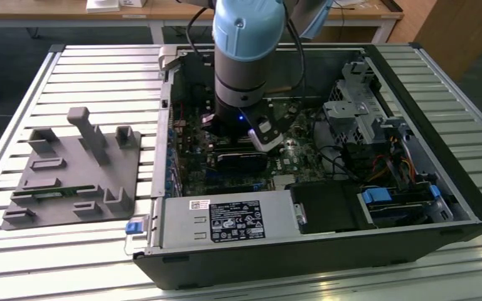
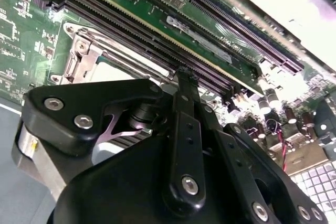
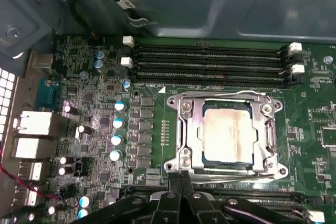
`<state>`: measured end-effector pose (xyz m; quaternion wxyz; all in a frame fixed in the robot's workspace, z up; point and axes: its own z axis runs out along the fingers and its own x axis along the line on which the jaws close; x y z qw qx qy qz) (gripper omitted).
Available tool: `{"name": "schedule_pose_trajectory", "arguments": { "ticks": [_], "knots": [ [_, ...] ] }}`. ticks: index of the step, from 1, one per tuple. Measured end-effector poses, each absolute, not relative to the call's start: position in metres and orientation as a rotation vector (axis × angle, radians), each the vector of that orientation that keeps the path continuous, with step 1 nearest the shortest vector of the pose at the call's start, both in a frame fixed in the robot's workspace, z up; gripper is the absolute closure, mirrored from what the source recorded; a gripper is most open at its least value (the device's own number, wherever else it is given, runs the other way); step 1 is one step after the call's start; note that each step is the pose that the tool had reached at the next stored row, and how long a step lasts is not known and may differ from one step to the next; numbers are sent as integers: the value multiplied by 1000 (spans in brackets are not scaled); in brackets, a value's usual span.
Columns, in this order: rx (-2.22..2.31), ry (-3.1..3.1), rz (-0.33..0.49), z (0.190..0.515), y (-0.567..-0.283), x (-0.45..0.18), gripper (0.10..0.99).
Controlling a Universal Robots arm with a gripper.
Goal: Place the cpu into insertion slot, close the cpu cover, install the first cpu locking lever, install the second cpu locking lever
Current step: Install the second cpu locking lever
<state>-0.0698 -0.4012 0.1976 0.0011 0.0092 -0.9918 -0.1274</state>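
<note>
In the first wrist view the cpu (image 3: 227, 132) sits in the slot (image 3: 181, 129) with the cover (image 3: 269, 129) down over it, so the lever steps look to be in hand. The jaws (image 3: 181, 178), pressed together and empty, hover just beside the socket's edge. Next calls for catching a thin lever. In the exterior view, a grey fixture (image 1: 73, 169) lies left on the slatted worktop (image 1: 23, 100), the open case (image 1: 442, 188) right.
</note>
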Motion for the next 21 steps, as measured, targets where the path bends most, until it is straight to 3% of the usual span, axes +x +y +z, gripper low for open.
{"name": "schedule_pose_trajectory", "arguments": {
  "ticks": [21],
  "knots": [
    [29,-3101,-492,189,-401,-75,980]
  ]
}}
